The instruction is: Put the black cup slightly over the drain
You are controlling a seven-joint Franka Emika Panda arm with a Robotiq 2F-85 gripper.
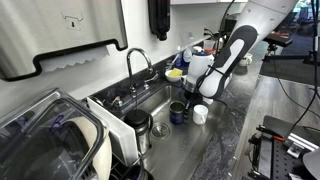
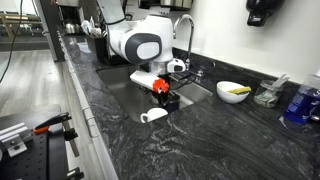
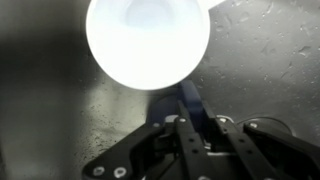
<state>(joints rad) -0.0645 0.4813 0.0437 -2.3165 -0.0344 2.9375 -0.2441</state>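
In an exterior view, the gripper hangs just right of the middle of the frame, at the edge of the sink. The black cup is right under it, down in the sink. A white cup sits just beside it in the sink. A metal cup sits in the sink, lower left of the middle. I can see the drain. If the arm swings to the right of the frame, the black cup may knock the white cup over. If it goes low and left, it may bump the metal cup.

In an exterior view, the gripper is in the middle of the frame. The black cup is below it, down in the sink. The white cup is near, a bit lower in the frame. The sink wall is close, so a fast drop may bang the black cup on it.

In the wrist view, the gripper comes up from the bottom. The jaws look narrow, pinching 1 thin dark strip, which I think is the wall of the black cup. The white cup glows at the top. The hold is only on a thin edge, so the black cup may tilt or slip out. The glare hides a lot, so the cup may end up away from the drain.
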